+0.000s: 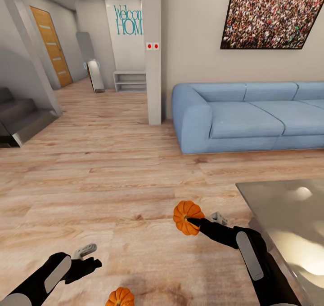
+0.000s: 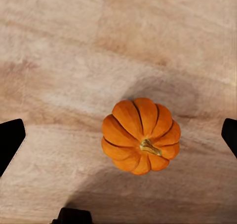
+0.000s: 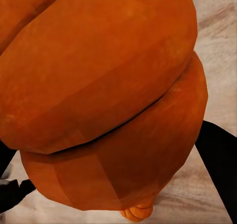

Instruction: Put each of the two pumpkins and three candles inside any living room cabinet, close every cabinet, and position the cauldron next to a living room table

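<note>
My right gripper (image 1: 194,220) is shut on a bright-orange ribbed pumpkin (image 1: 182,212) and holds it above the wood floor, just left of the glass-topped table (image 1: 288,207). In the right wrist view that pumpkin (image 3: 103,95) looms large between the dark fingers (image 3: 217,155). A second pumpkin (image 1: 120,298) rests on the floor at the bottom edge of the head view. My left gripper (image 1: 91,257) hangs open up and to its left. The left wrist view looks straight down on this pumpkin (image 2: 140,135), with the fingers (image 2: 11,140) spread wide on either side and not touching it.
A long blue sofa (image 1: 252,117) stands along the far wall behind the table. A white pillar (image 1: 154,72) rises left of the sofa. A hallway with a low white shelf (image 1: 130,81) and dark stairs (image 1: 20,117) lies at the far left. Bare wood floor (image 1: 112,171) stretches between.
</note>
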Robot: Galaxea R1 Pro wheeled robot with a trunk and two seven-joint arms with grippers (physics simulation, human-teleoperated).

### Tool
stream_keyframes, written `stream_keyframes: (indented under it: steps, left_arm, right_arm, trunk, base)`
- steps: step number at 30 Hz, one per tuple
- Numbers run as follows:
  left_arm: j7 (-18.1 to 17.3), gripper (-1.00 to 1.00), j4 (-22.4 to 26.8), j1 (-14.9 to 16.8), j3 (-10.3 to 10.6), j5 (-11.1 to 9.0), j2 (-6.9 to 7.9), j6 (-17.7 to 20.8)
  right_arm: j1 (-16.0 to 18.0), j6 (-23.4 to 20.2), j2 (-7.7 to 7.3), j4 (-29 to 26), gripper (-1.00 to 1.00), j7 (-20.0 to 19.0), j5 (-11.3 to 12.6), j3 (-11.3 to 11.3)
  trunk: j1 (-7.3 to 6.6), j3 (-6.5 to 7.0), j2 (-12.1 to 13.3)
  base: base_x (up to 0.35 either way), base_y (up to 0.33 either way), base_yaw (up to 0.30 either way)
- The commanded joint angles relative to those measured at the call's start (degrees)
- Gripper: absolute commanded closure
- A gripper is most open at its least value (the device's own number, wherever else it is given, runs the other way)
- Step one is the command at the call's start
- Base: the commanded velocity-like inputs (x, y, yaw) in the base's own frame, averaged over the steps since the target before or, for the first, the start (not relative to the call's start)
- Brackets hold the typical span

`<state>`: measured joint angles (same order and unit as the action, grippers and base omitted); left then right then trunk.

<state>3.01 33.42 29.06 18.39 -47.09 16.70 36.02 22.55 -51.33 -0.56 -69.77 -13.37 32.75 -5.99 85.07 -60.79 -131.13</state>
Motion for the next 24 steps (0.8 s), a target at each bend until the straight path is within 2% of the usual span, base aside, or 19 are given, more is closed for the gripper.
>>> stream_keyframes:
  steps: [1, 20, 24]
  left_arm:
    - [0.29, -1.00, -0.19, 0.04, 0.38, -0.50, 0.16, -0.13]
    - [0.24, -1.00, -0.46, 0.04, 0.39, -0.29, 0.43, -0.50]
    - [0.18, -1.00, -0.62, 0.04, 0.41, -0.39, 0.44, -3.68]
  right_arm:
    - [0.04, -0.31, 0.06, -0.02, 1.00, -0.51, -0.26, -0.14]
    - [0.04, -0.21, 0.08, 0.58, 1.00, -0.11, 0.39, -0.17]
    - [0.04, -0.03, 0.11, 0.60, 1.00, -0.05, 0.39, -0.11]
  trunk:
    - [0.21, -0.23, -0.44]
    - [4.39, -3.64, -8.06]
    - [5.27, -4.36, -9.66]
  base:
    - [0.000, 0.000, 0.000]
    - [0.000, 0.000, 0.000]
    - [0.000, 0.000, 0.000]
